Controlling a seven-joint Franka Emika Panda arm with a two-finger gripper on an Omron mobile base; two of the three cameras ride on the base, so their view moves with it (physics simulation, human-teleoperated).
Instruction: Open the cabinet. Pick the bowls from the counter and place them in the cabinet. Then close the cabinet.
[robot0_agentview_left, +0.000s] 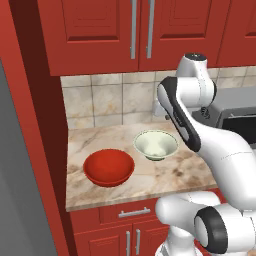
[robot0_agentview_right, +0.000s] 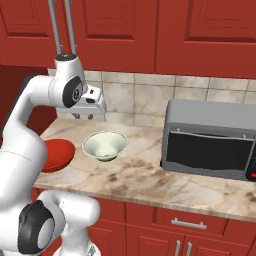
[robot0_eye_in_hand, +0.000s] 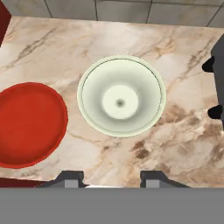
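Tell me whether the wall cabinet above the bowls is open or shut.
Shut. Both doors of the cabinet lie flat and flush, their silver handles side by side at the centre seam, with no inner shelf showing.

The tall red wall cabinet (robot0_agentview_left: 140, 30) with raised-panel doors and long silver bar handles hangs shut above the veined beige marble worktop (robot0_agentview_left: 100, 142). On it, upright and near each other without touching, sit a wide glossy red bowl (robot0_agentview_left: 109, 167) and a smaller pale greenish-white bowl (robot0_agentview_left: 155, 144), both empty.
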